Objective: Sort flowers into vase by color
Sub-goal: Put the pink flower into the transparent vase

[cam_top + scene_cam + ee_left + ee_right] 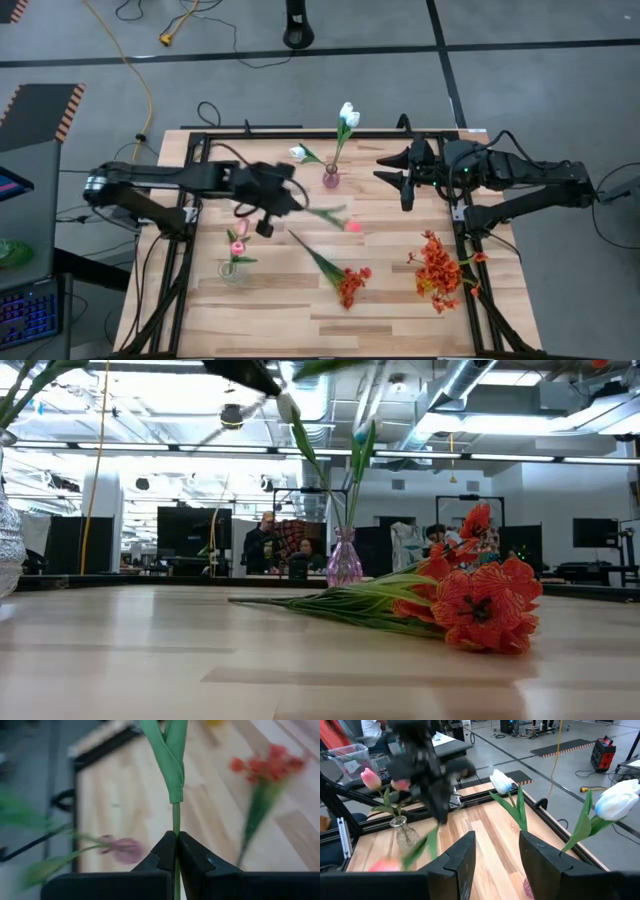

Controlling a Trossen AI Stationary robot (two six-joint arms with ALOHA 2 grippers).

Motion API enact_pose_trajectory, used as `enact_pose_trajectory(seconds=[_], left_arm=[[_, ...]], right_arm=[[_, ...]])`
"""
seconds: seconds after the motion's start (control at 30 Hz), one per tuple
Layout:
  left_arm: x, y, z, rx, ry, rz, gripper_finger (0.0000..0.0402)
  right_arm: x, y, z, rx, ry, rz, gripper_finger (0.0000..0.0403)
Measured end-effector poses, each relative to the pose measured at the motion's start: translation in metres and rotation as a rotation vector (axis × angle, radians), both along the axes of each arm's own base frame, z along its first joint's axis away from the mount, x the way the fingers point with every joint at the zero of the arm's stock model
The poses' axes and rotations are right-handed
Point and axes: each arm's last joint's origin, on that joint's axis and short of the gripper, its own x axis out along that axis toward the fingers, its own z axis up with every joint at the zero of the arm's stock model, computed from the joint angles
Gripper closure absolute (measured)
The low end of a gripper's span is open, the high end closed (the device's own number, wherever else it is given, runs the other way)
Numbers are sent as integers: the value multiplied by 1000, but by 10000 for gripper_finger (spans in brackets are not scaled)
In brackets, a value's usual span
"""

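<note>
A light wooden table (390, 310) with a black metal frame (180, 290) stands on a grey floor (530, 90) crossed by dark lines. A yellow cable (150, 95) runs over the floor beyond the table's far left corner, and a keyboard (25, 315) lies on a desk to the left. Across the room people (268, 545) sit among dark monitors (190, 530) under bright ceiling lights (150, 400), and a red box (603, 751) stands on the floor.
</note>
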Motion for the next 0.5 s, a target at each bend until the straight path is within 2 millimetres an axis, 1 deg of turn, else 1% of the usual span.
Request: enact_pose_trajectory(seconds=[0.13,0.27,0.37,0.5], left_arm=[[-28,3,27,1,-121,153,401],[-59,3,48,-56,-251,310,401],[-80,0,57,-111,-338,416,401],[-103,-9,60,-145,-432,533,401]], right_arm=[[0,0,0,0,0,0,226],[0,0,0,0,0,-1,226],[0,0,0,0,0,-1,226],[0,0,0,-1,1,-1,226]])
